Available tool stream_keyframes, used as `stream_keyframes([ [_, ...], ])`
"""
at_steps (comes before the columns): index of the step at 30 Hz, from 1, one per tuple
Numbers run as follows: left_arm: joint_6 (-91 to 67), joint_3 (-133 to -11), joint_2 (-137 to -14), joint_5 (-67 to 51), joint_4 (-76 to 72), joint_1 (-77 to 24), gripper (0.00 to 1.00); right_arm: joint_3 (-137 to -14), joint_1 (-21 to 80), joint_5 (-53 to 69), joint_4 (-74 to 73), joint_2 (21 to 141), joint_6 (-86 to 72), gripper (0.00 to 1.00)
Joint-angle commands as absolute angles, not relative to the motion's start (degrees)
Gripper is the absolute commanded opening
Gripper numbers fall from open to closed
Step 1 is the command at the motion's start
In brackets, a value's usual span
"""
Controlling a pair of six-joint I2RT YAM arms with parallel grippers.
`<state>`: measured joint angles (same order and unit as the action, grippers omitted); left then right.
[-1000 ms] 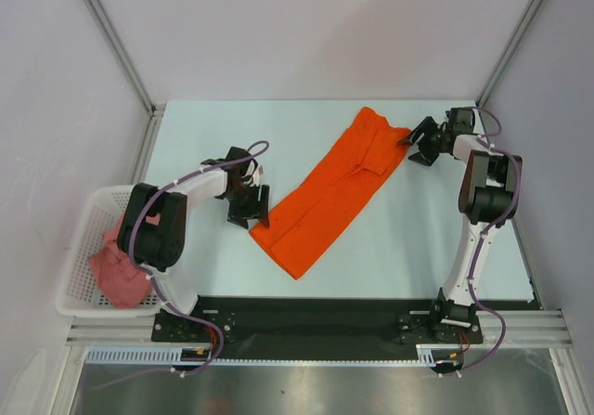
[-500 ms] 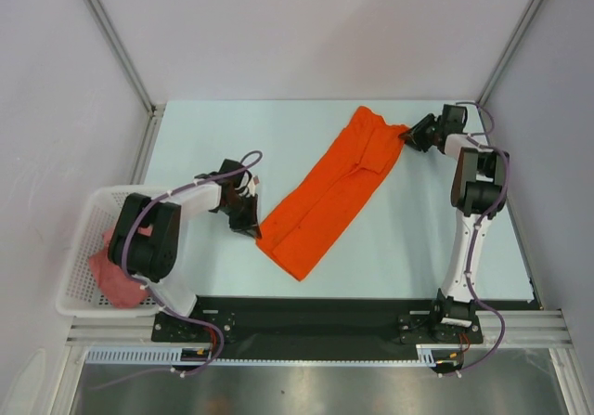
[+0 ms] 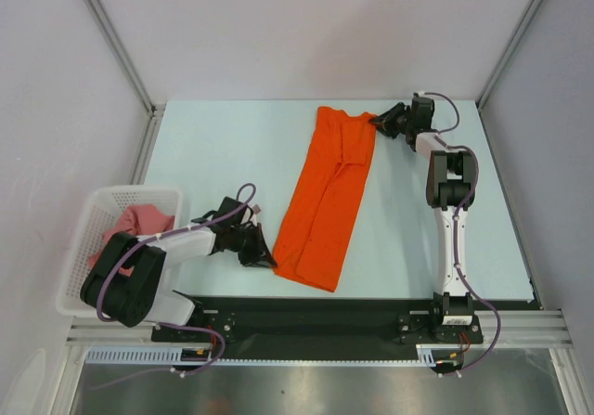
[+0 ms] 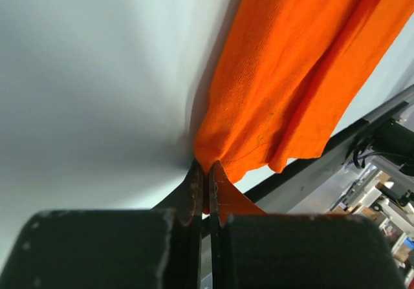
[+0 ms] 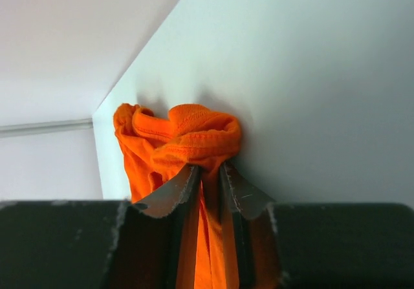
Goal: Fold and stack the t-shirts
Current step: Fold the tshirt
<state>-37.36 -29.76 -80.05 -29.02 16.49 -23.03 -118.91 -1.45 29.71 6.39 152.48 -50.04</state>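
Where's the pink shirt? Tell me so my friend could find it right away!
Find the pale table, then the white lattice basket beside its near left edge. The pink shirt is the crumpled cloth in the basket's far end. Unlike it, the orange shirt lies stretched long on the table.

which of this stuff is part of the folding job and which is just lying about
Part of the job:
orange shirt, laid out long on the table
pink shirt, bunched in the basket

Just lying about:
basket, only holding the pink shirt
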Motion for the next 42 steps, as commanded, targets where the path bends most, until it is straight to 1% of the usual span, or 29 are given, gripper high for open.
stream_keyframes([
  [1, -47.17, -27.07, -79.98, -27.43, 8.98, -28.11, 0.0, -122.95, 1.3, 29.71, 11.92, 156.78, -52.64, 0.22],
  [4, -50.53, -27.95, -82.08, -26.19, 6.25, -33.03, 0.0, -126.55, 2.89, 29.27, 15.02, 159.77, -56.76, 0.23],
  [8, -52.64, -29.62, -83.84, -25.93, 4.66, -35.67, 0.0, -134.72, 4.3, 28.65, 13.28, 164.43, -59.4, 0.24],
  [11, -53.26, -30.15, -83.24, -25.4, 4.83, -37.09, 0.01, -136.67, 4.31, 29.53, 10.73, 164.28, -60.21, 0.29],
  [12, -53.44, -29.62, -82.88, -25.49, 4.83, -37.0, 0.02, -135.45, 4.22, 29.62, 8.11, 163.48, -59.33, 0.34],
  [13, -53.44, -29.36, -82.27, -25.58, 5.1, -37.0, 0.07, -134.48, 4.04, 30.14, 6.96, 162.35, -58.37, 0.36],
  [14, -52.39, -29.36, -81.22, -25.14, 6.66, -36.91, 0.11, -133.34, 3.61, 30.32, 5.73, 160.25, -56.62, 0.43],
  [15, -51.77, -29.44, -80.6, -25.05, 7.55, -37.0, 0.15, -132.2, 3.26, 30.84, 4.41, 158.83, -55.38, 0.45],
  [16, -50.98, -29.44, -79.99, -25.14, 8.34, -36.91, 0.23, -130.45, 2.9, 31.72, 1.0, 157.6, -54.07, 0.47],
  [17, -50.28, -29.7, -79.37, -25.05, 10.7, -36.91, 0.27, -129.39, 2.2, 31.99, -1.73, 156.37, -52.75, 0.52],
  [18, -48.62, -29.71, -77.97, -24.96, 11.85, -37.0, 0.3, -128.42, 1.76, 32.25, -3.93, 153.4, -51.17, 0.53],
  [19, -47.82, -29.71, -77.18, -24.87, 13.0, -36.91, 0.37, -127.36, 1.24, 32.86, -7.96, 151.8, -48.37, 0.55],
  [20, -47.03, -29.79, -76.21, -24.61, 15.1, -36.91, 0.41, -123.87, 0.53, 33.13, -9.65, 149.87, -46.77, 0.58],
  [22, -44.75, -30.14, -73.76, -23.73, 17.22, -36.91, 0.5, -119.64, 0.44, 32.79, -14.56, 143.46, -42.66, 0.6],
  [23, -43.87, -30.58, -73.13, -23.12, 19.66, -36.83, 0.5, -115.53, -1.04, 32.17, -16.24, 141.18, -40.97, 0.64],
  [24, -41.94, -32.15, -72.69, -22.42, 21.17, -36.83, 0.52, -113.31, -1.84, 31.04, -18.35, 139.06, -39.48, 0.66],
  [25, -40.88, -33.04, -72.25, -21.28, 22.31, -36.57, 0.53, -111.38, -2.11, 27.89, -22.72, 134.34, -37.81, 0.69],
  [27, -38.51, -35.58, -72.33, -20.48, 24.25, -36.13, 0.56, -107.78, -2.55, 24.36, -28.97, 130.62, -33.5, 0.74],
  [28, -37.71, -36.29, -72.6, -20.83, 24.43, -35.43, 0.56, -106.54, -2.98, 21.82, -34.57, 127.39, -32.27, 0.75],
  [29, -36.84, -37.6, -73.99, -21.0, 24.52, -34.9, 0.57, -104.09, -3.08, 21.19, -35.85, 125.0, -30.08, 0.76],
  [30, -35.26, -38.31, -75.13, -21.53, 24.52, -34.46, 0.56, -98.23, -3.16, 20.75, -36.21, 122.46, -29.28, 0.77],
  [33, -31.66, -41.12, -81.02, -24.52, 24.26, -32.52, 0.55, -86.35, -2.82, 21.53, -33.77, 111.47, -27.52, 0.78],
  [34, -30.86, -41.83, -82.6, -24.96, 24.26, -31.91, 0.54, -78.3, -1.94, 22.58, -33.23, 108.57, -27.16, 0.78],
  [35, -29.81, -42.97, -84.71, -25.92, 24.26, -31.73, 0.54, -75.0, -0.89, 23.02, -32.96, 104.02, -26.81, 0.77],
  [37, -29.1, -43.77, -86.83, -27.33, 24.35, -31.38, 0.52, -65.97, 1.48, 23.82, -33.22, 99.34, -25.05, 0.77],
  [38, -29.0, -44.12, -87.53, -28.29, 24.35, -31.46, 0.52, -62.7, 3.84, 24.17, -33.31, 94.97, -24.79, 0.76],
  [40, -28.48, -44.47, -89.03, -28.83, 24.35, -31.46, 0.51, -55.07, 5.44, 25.83, -34.1, 91.25, -24.35, 0.74],
  [41, -28.13, -44.39, -89.38, -29.09, 24.43, -31.46, 0.5, -52.93, 6.49, 26.71, -34.28, 89.32, -24.43, 0.7],
  [42, -27.95, -44.3, -89.56, -29.09, 24.52, -31.46, 0.5, -50.91, 7.11, 28.11, -34.02, 86.08, -24.43, 0.68],
])
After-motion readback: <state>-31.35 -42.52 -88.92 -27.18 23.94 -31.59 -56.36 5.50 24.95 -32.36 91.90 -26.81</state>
